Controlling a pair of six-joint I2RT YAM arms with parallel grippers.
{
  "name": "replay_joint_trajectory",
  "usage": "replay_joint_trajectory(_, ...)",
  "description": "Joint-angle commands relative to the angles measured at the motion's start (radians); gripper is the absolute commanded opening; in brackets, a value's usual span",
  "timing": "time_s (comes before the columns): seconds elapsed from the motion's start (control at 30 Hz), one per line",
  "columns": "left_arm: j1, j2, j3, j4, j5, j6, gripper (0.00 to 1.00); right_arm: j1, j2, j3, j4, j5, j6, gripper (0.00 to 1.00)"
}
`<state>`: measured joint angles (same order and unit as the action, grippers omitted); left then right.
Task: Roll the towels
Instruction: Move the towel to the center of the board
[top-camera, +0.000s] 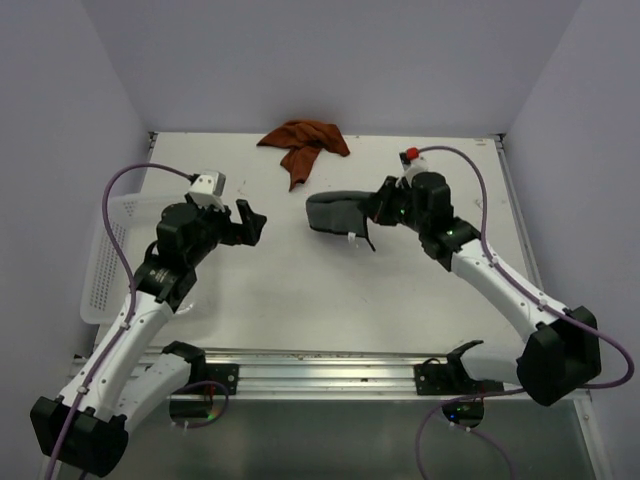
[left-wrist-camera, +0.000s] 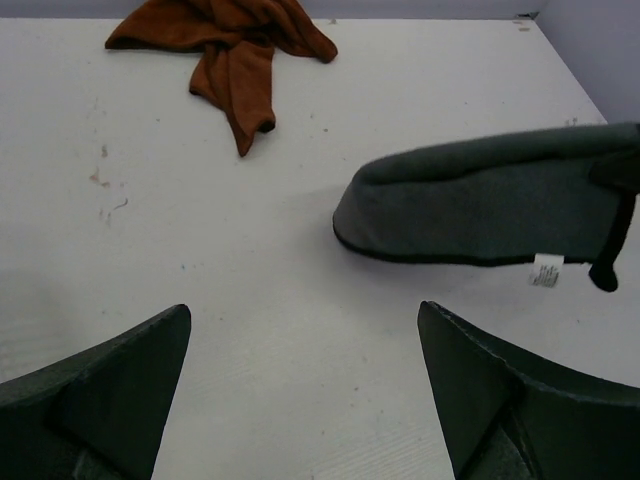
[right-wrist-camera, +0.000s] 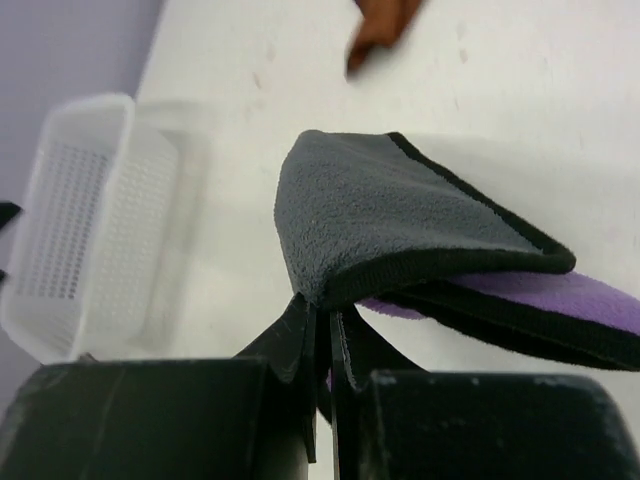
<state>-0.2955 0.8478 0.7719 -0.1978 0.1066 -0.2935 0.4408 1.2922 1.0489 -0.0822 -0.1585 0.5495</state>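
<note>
Table (top-camera: 300, 300) is carrying two towels: purple towel (top-camera: 338, 212), grey side up, is being held folded at centre right, and orange towel (top-camera: 305, 142) is lying crumpled at the far edge. Only a thin corner is being pinched, so it could be slipping free and unfolding under any pull. Pressing its jaws together on that corner is right gripper (top-camera: 380, 205); left gripper (top-camera: 252, 222) is hovering spread wide, touching nothing

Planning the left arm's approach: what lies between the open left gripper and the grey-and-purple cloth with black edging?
Only bare white tabletop separates the left gripper from the grey-and-purple cloth, as the left wrist view shows.
</note>
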Motion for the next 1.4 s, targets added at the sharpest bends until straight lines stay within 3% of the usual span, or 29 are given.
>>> replay_joint_trajectory(0.0,-0.033,0.011,-0.006,0.047,0.041,0.019,1.0,0.009,-0.06,-0.202,0.076,0.028,0.127,0.0)
replay_joint_trajectory(0.03,-0.042,0.023,-0.003,0.047,0.041,0.02,1.0,0.012,-0.073,-0.236,0.102,0.016,0.141,0.0)
replay_joint_trajectory(0.1,-0.048,0.033,0.0,0.041,0.041,0.019,1.0,0.013,-0.08,-0.317,0.096,0.02,0.174,0.4)
replay_joint_trajectory(0.13,-0.053,0.039,0.0,0.038,0.033,0.017,1.0,0.015,-0.1,-0.335,0.085,0.036,0.185,0.48)
replay_joint_trajectory(0.17,-0.056,0.039,0.0,0.038,0.03,0.016,1.0,0.013,-0.116,-0.354,0.04,0.057,0.179,0.63)
replay_joint_trajectory(0.27,-0.063,0.039,-0.005,0.054,0.054,0.017,1.0,0.012,-0.213,-0.379,-0.066,0.121,0.158,0.85)
replay_joint_trajectory(0.3,-0.068,0.043,-0.005,0.055,0.065,0.014,1.0,0.012,-0.241,-0.368,-0.092,0.155,0.149,0.87)
replay_joint_trajectory(0.53,-0.096,0.126,-0.019,0.049,0.081,-0.051,1.0,0.012,-0.353,-0.267,-0.341,0.335,0.078,0.84)
replay_joint_trajectory(0.67,-0.166,0.143,-0.046,0.095,0.079,-0.078,0.98,0.009,-0.379,-0.312,-0.364,0.412,0.063,0.69)
replay_joint_trajectory(0.7,-0.197,0.149,-0.045,0.1,0.049,-0.058,0.98,0.001,-0.381,-0.338,-0.36,0.413,0.064,0.66)
replay_joint_trajectory(0.8,-0.46,0.191,-0.014,0.078,-0.133,-0.009,0.98,-0.017,-0.38,-0.375,-0.358,0.407,0.078,0.54)
replay_joint_trajectory(0.87,-0.565,0.246,0.013,0.061,-0.218,0.008,0.98,-0.033,-0.383,-0.397,-0.337,0.361,0.081,0.47)
replay_joint_trajectory(1.0,-0.756,0.333,0.015,0.104,-0.389,0.065,0.98,-0.105,-0.375,-0.411,-0.306,0.259,0.082,0.43)
replay_joint_trajectory(1.17,-0.847,0.456,0.038,0.164,-0.482,0.106,0.93,-0.211,-0.363,-0.435,-0.286,0.123,0.084,0.43)
replay_joint_trajectory(1.37,-0.945,0.612,0.13,0.155,-0.59,0.162,0.87,-0.232,-0.372,-0.454,-0.286,0.128,0.058,0.43)
